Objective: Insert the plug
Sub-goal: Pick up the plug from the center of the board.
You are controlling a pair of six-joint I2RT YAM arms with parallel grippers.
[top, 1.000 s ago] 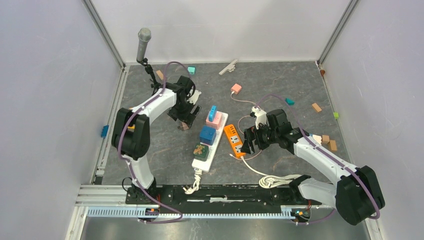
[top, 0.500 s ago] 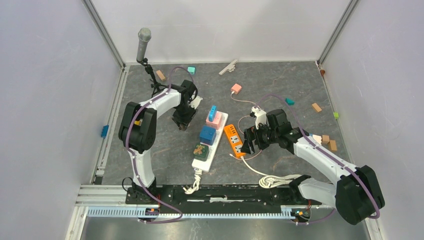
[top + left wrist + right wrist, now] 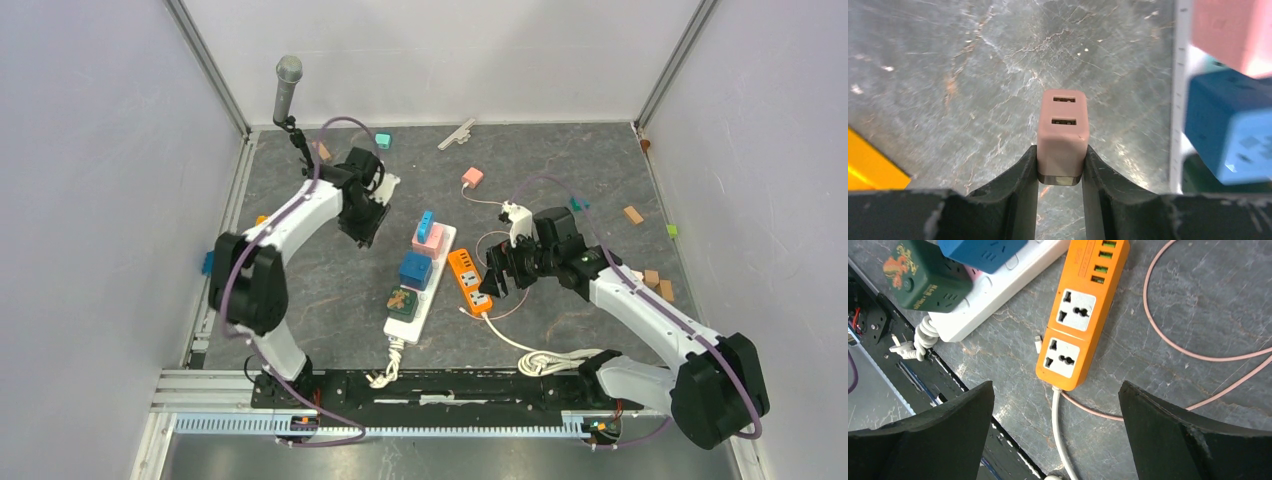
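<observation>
The plug (image 3: 1062, 132) is a pink two-port USB charger block. My left gripper (image 3: 1060, 156) is shut on its lower end and holds it above the grey floor. In the top view the left gripper (image 3: 362, 220) hovers left of the white power strip (image 3: 428, 290), and the plug is hidden under it. My right gripper (image 3: 1055, 390) stands wide open over the cord end of the orange power strip (image 3: 1083, 315), holding nothing. Seen from above, the right gripper (image 3: 497, 280) sits just right of the orange power strip (image 3: 468, 280).
The white strip carries a pink adapter (image 3: 428, 238), a blue cube (image 3: 415, 268) and a green adapter (image 3: 403, 302). A pink cable (image 3: 1168, 340) loops beside the orange strip. A microphone (image 3: 287, 90) stands at the back left. Small blocks (image 3: 633, 214) lie scattered.
My left gripper has closed on the pink plug and risen with it. My right gripper moved slightly and stayed open.
</observation>
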